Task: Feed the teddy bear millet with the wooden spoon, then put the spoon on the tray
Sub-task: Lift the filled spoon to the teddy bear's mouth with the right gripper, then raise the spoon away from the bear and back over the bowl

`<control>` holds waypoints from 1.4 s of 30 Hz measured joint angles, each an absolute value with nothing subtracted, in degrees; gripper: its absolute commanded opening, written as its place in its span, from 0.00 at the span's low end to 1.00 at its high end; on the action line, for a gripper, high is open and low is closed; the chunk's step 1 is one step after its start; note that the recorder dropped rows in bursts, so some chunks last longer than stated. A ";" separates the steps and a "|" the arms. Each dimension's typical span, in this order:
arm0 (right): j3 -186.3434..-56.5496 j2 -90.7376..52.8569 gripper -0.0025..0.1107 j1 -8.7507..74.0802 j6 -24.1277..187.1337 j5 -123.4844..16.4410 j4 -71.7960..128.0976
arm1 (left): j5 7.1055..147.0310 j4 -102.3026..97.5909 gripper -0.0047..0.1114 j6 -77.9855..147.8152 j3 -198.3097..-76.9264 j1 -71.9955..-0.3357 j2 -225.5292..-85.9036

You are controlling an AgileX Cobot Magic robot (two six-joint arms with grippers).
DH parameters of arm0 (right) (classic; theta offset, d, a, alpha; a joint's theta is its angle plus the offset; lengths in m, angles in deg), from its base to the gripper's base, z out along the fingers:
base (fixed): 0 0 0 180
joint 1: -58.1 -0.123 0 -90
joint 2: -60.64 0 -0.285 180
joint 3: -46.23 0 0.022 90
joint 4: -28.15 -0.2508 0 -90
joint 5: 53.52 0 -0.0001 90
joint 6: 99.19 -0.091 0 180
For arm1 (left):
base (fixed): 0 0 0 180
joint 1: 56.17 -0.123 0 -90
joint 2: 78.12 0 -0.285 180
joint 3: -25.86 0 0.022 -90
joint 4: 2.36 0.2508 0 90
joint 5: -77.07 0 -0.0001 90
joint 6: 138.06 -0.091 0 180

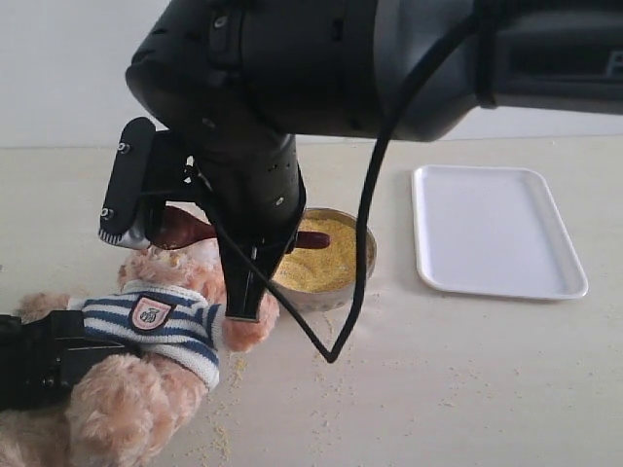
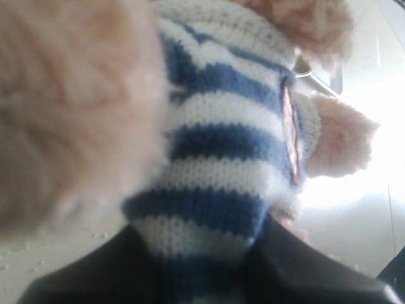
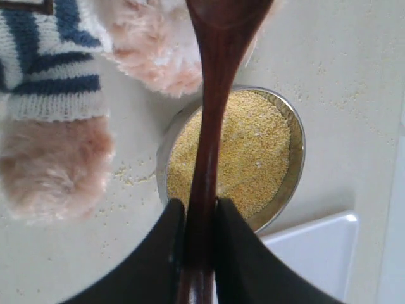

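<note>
The teddy bear (image 1: 146, 326) lies at the front left in its navy-and-white striped shirt. My left gripper (image 1: 83, 352) is shut on the bear's striped body (image 2: 221, 145), with the knit pinched between the dark fingers (image 2: 95, 275). My right gripper (image 3: 197, 206) is shut on the handle of the wooden spoon (image 3: 212, 95). The spoon's bowl (image 1: 180, 229) sits against the fluffy head of the bear. The handle passes over the metal bowl of millet (image 1: 326, 255). Whether grains lie in the spoon cannot be seen. The white tray (image 1: 492, 229) lies to the right of the millet.
Loose grains (image 1: 219, 438) are scattered on the beige table by the bear and around the metal bowl (image 3: 294, 171). The right arm's black body fills the top of the exterior view, and its cable (image 1: 365, 243) hangs in front of the bowl.
</note>
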State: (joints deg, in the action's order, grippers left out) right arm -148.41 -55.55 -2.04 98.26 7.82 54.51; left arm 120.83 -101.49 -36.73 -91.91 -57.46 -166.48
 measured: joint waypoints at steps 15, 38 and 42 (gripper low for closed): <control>-148.41 -55.55 0.02 -3.02 93.51 11.53 59.67 | 120.83 -101.49 0.08 -44.45 -91.91 -57.46 -166.48; -148.41 -46.47 0.02 18.85 100.19 16.28 34.55 | 122.29 -100.29 0.08 -34.65 -92.76 -57.46 -166.48; -148.41 -46.47 0.02 18.85 100.19 16.28 34.88 | 122.68 -101.11 0.08 -36.60 -92.90 -57.46 -166.48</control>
State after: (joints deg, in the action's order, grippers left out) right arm -148.41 -46.47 18.85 100.19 16.28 34.88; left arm 122.68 -101.11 -36.60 -92.90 -57.46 -166.48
